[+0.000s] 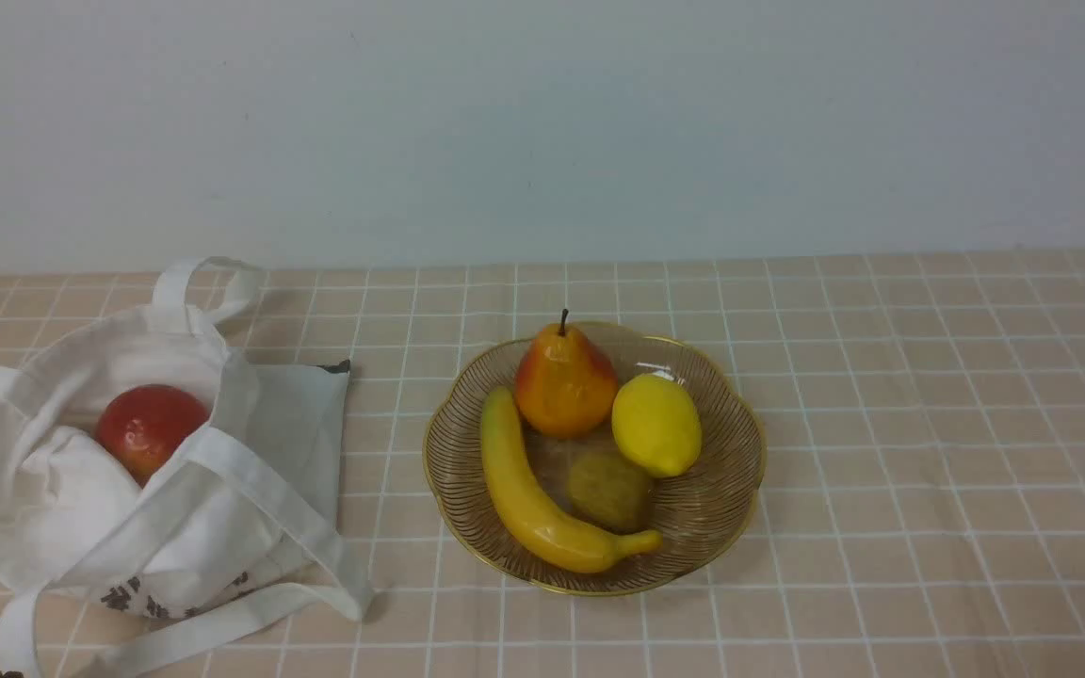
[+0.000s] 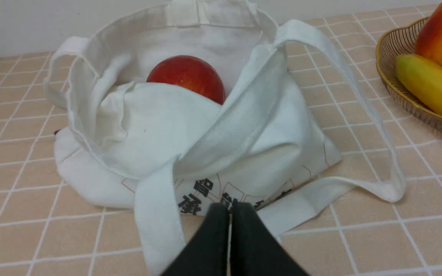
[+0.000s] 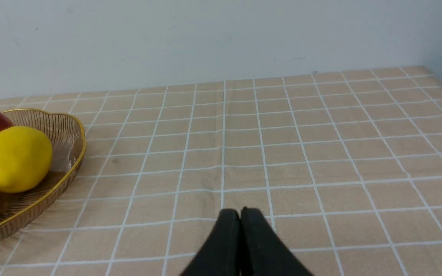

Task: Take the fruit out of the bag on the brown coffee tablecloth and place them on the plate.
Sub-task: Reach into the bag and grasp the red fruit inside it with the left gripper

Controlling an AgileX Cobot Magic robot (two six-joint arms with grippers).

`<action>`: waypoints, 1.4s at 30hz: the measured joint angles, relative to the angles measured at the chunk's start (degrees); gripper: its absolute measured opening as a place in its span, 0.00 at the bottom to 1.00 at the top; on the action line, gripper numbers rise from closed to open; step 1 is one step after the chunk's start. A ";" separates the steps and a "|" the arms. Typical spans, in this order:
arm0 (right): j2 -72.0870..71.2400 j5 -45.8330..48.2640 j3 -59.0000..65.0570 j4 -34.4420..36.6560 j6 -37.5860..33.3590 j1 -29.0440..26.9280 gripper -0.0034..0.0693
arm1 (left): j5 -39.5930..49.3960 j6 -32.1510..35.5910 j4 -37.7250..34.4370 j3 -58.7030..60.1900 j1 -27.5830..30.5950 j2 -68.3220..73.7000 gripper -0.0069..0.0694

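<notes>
**Front view.** Strap handles point(image 1: 288, 518) of one white bag point(image 1: 62, 508) lie nearest, at the front left of the desk point(image 1: 976, 565). The bag is slumped with its mouth open, and one red apple point(image 1: 149, 426) sits inside it, partly hidden by the cloth. One amber plate point(image 1: 740, 414) stands near the middle, apart from the bag. It holds four items:
- one pear point(image 1: 563, 381)
- one lemon point(image 1: 656, 424)
- one banana point(image 1: 528, 499)
- one brownish-green fruit point(image 1: 608, 488)

One peach tablecloth point(image 1: 929, 377) with a white grid covers the desk up to a plain pale wall point(image 1: 542, 122). The right half of the cloth is bare. A narrow strip of cloth lies between bag and plate.

**Left wrist view.** One left tool point(image 2: 230, 210) shows, its two dark fingers pressed together with nothing between them. It sits just in front of the bag's bottom edge, where a dark print point(image 2: 198, 195) is visible. The apple lies deep in the open mouth, behind a fold of cloth. One strap crosses over the front of the bag. The plate's rim shows at one side, with banana and pear.

**Right wrist view.** One right tool point(image 3: 240, 214) shows, fingers together and gripping nothing, over bare cloth and well apart from the plate. Open cloth runs to the wall and to the desk's far corner.
</notes>
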 joint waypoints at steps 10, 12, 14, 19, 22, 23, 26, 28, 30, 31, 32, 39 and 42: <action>0.00 0.00 0.00 0.00 0.00 0.00 0.03 | 0.00 0.00 0.00 0.00 0.00 0.00 0.08; 0.00 0.00 0.00 0.00 0.00 0.00 0.03 | 0.00 0.00 0.00 0.00 0.00 0.00 0.08; 0.00 0.00 0.00 0.00 0.00 0.00 0.03 | 0.00 0.00 0.00 0.00 0.00 0.00 0.08; 0.00 0.00 0.00 0.00 0.00 0.00 0.03 | 0.00 0.00 0.00 0.00 0.00 0.00 0.08; 0.00 0.00 0.00 0.00 -0.05 0.00 0.03 | 0.00 0.00 0.00 0.00 0.00 0.00 0.08; 0.00 0.00 0.00 0.00 -0.05 0.00 0.03 | 0.00 0.00 0.00 0.00 0.00 0.00 0.08; 0.00 0.00 0.00 0.00 -0.05 0.00 0.03 | 0.00 0.00 0.00 0.00 0.00 0.00 0.08; 0.00 0.00 0.00 0.00 -0.05 0.00 0.03 | 0.00 0.17 0.08 0.00 0.00 0.00 0.08; 0.00 0.00 0.00 0.00 -0.05 0.00 0.03 | -0.34 0.97 1.03 0.00 0.00 0.00 0.08; 0.00 0.00 0.00 0.00 -0.05 0.00 0.03 | -0.95 1.13 1.34 0.02 0.00 0.00 0.08; 0.00 0.00 0.00 0.00 -0.05 0.00 0.03 | -1.74 1.04 0.99 0.07 0.00 0.00 0.08; 0.00 0.00 0.00 0.00 -0.11 0.00 0.03 | -7.03 -9.23 -18.80 0.07 0.00 0.00 0.08; 0.00 0.00 0.00 0.00 -0.11 0.00 0.03 | -9.18 -10.96 -25.71 0.07 0.00 0.00 0.08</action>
